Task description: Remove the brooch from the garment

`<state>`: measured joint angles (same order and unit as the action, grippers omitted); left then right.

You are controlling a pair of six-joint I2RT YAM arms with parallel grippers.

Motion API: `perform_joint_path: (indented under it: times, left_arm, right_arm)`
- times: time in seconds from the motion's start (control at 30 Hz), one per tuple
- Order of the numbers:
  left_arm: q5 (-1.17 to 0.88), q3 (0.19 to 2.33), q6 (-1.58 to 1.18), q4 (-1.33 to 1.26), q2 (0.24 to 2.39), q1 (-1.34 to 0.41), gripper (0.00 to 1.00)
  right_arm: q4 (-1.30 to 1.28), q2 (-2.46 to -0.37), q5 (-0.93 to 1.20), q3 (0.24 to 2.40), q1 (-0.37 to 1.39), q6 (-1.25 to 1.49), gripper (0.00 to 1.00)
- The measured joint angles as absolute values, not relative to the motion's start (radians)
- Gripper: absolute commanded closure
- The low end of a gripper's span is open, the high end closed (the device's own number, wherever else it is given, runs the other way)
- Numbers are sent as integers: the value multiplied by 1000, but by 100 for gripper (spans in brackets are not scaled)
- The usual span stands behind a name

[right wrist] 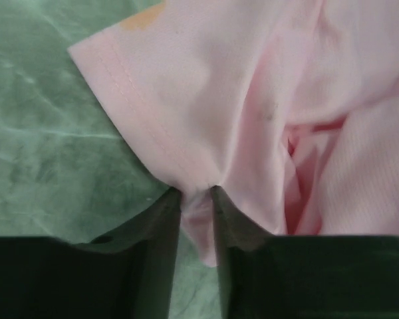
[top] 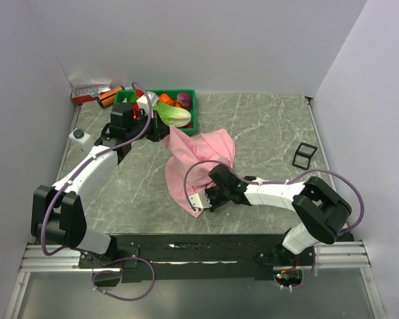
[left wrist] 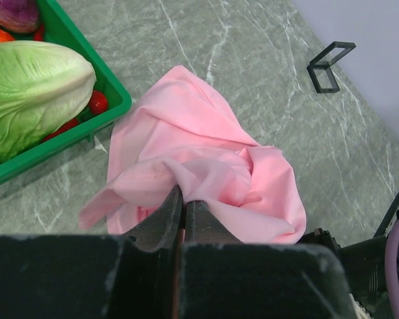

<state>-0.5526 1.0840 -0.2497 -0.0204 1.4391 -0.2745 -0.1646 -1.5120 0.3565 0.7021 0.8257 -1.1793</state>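
The pink garment [top: 201, 159] lies crumpled in the middle of the table, drawn out between both grippers. My left gripper [top: 162, 130] is at its far left corner, beside the green basket. In the left wrist view it [left wrist: 183, 197] is shut on a bunched fold of the garment [left wrist: 206, 153]. My right gripper [top: 201, 201] is at the near hem. In the right wrist view it [right wrist: 196, 193] is closing on a pinch of the stitched hem [right wrist: 186, 100]. No brooch shows clearly. Only a small orange patch [right wrist: 143, 16] sits on the cloth at the top edge.
A green basket [top: 193, 109] of toy vegetables, with a lettuce [left wrist: 26, 93], stands just behind the garment. A small black wire frame [top: 305, 154] lies at the right. A white object [top: 80, 136] sits at the left edge. A red box [top: 90, 93] and an orange can are at the back left.
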Motion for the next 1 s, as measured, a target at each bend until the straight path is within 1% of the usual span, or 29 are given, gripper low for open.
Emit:
perform_joint_path:
  times: [0.07,0.2,0.3,0.43,0.57,0.6,0.63,0.67,0.7,0.77,0.8,0.87,0.9,1.0]
  left_arm:
    - [-554,1084,-249,-19,1439,-271,99]
    - [-561,1085,-243,-10,1439,-244,99]
    - [-565,1106,-217,46,1439,-202,99]
    - [-596,1165,-163,144,1437,-116,99]
    - [-620,1190,-84,250,1399,-57,99]
    - [-633,1190,-60,281,1380,-54,98]
    - [-649,1190,-38,311,1361,-55,90]
    - [-667,1190,-18,342,1342,-56,77]
    - [-683,1190,-1,369,1323,-57,61]
    - [-697,1190,32,407,1295,-60,50]
    - [-697,1190,41,427,1280,-60,39]
    - [-687,1190,56,443,1262,-54,36]
    - [-677,1190,59,443,1253,-49,31]
    - [-639,1168,72,418,1185,-29,24]
  right_arm:
    - [-142,-1517,322,702,829,-1172,99]
    - [-162,-1485,286,716,815,-1142,100]
    - [-293,-1365,332,805,748,-1098,100]
    - [-473,-1218,406,1155,673,-1005,100]
    - [-566,-1188,493,1523,672,-881,100]
    - [-569,-1188,507,1574,672,-856,100]
    - [-578,-1190,521,1629,674,-823,100]
    - [-581,-1202,535,1673,675,-794,100]
    - [-580,-1217,548,1704,675,-765,100]
    - [-567,-1245,568,1744,675,-706,100]
    - [-553,-1267,573,1757,676,-675,100]
    - [-522,-1335,582,1772,676,-612,100]
    - [-511,-1370,584,1775,676,-584,100]
    - [-497,-1509,589,1782,663,-476,100]
